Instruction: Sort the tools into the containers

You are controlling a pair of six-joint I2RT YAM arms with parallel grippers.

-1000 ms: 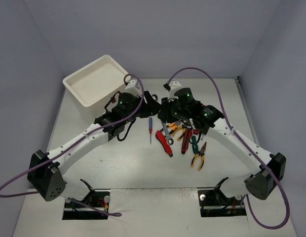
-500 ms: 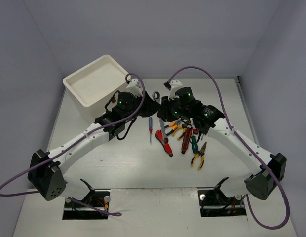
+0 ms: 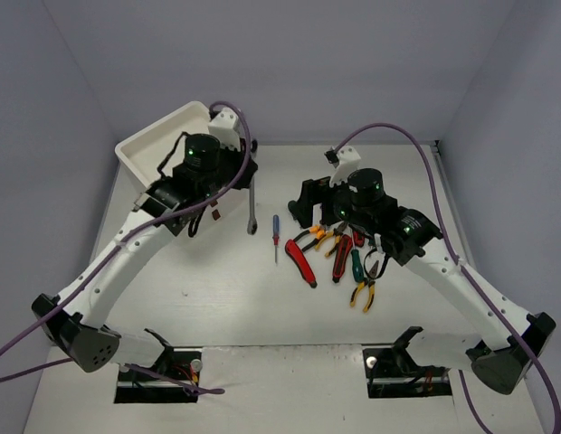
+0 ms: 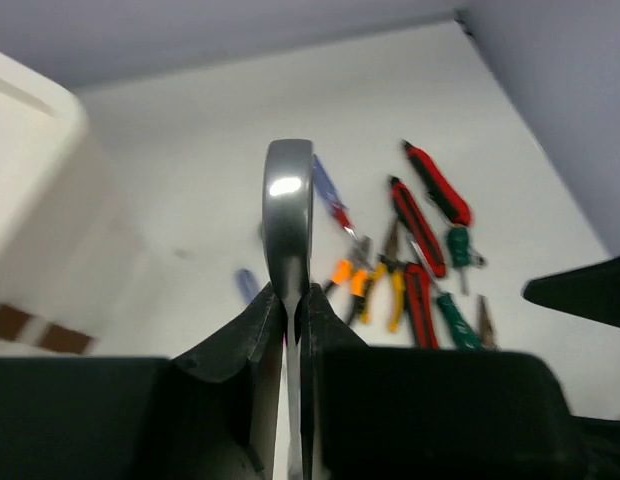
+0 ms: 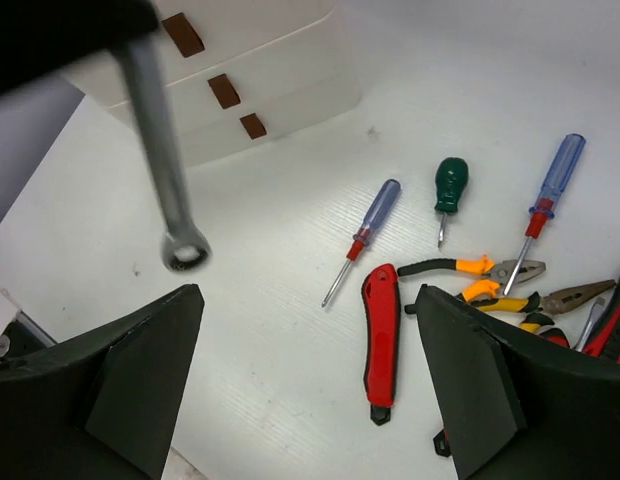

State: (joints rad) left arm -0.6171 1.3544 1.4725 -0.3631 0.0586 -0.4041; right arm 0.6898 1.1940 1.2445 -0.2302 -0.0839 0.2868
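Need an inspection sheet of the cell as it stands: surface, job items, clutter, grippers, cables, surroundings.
Surface: white table, tools lying flat on it.
Job's things: silver wrench held off the table; drawer box at far left; tool pile in front of the right arm; blue screwdriver apart, to its left.
Clutter: nothing seen.
Grippers: left gripper shut on the wrench; right gripper open, empty, above the tools.
Cables: purple cables loop over both arms, clear of the tools.
Surroundings: plain walls on three sides.
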